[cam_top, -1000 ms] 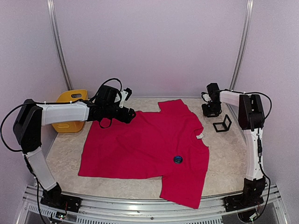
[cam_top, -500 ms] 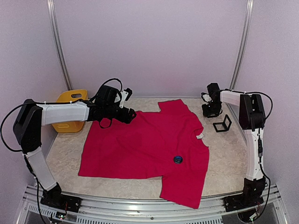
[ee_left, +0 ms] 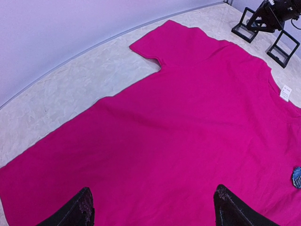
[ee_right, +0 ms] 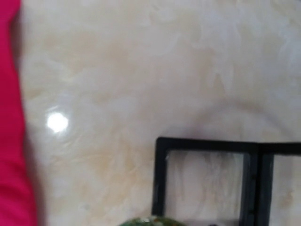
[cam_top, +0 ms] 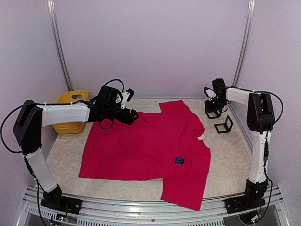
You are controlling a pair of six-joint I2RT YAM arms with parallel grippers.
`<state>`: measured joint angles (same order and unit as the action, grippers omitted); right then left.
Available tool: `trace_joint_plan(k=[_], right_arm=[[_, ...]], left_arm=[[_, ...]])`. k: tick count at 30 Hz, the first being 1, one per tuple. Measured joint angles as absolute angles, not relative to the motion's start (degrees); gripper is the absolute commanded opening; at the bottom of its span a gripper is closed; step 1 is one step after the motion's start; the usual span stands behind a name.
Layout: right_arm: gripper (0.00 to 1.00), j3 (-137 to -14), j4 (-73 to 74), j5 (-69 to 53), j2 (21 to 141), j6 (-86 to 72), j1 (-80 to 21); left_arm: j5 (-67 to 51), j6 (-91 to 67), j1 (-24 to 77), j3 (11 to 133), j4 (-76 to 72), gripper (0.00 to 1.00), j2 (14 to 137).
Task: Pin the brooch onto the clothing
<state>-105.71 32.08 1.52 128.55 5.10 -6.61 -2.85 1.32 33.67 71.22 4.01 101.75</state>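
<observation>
The crimson-pink T-shirt (cam_top: 146, 146) lies spread flat on the table and fills the left wrist view (ee_left: 178, 141). A small round blue brooch (cam_top: 178, 161) sits on its front near the front sleeve, and shows at the edge of the left wrist view (ee_left: 297, 176). My left gripper (cam_top: 131, 116) hovers over the shirt's far left part, open wide and empty (ee_left: 153, 209). My right gripper (cam_top: 213, 108) is at the back right over a black frame box (ee_right: 207, 179). A mottled green brooch (ee_right: 148, 221) sits at its jaws. Its fingers are out of frame.
A second black frame box (cam_top: 224, 125) stands open right of the shirt's collar. A yellow plastic tub (cam_top: 71, 111) stands at the back left behind my left arm. A white label (ee_left: 285, 93) shows inside the collar. Side walls and rails close in the table.
My right arm has lifted and its gripper has shifted slightly back over the black frame box. The left arm, shirt and blue brooch have not moved.
</observation>
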Motion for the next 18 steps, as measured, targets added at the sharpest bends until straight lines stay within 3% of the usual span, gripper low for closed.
trace_joint_plan(k=[8,18], right_arm=[[0.35,-90.5,21.9,-0.7,116.1,8.3,-11.5],[0.36,-72.1,2.7,-4.8,98.7,12.5,-31.5]], left_arm=[[-4.6,-1.1,34.2,73.1,3.9,0.82,101.8],[-11.8,-7.0,37.6,76.1,2.1,0.82,100.8]])
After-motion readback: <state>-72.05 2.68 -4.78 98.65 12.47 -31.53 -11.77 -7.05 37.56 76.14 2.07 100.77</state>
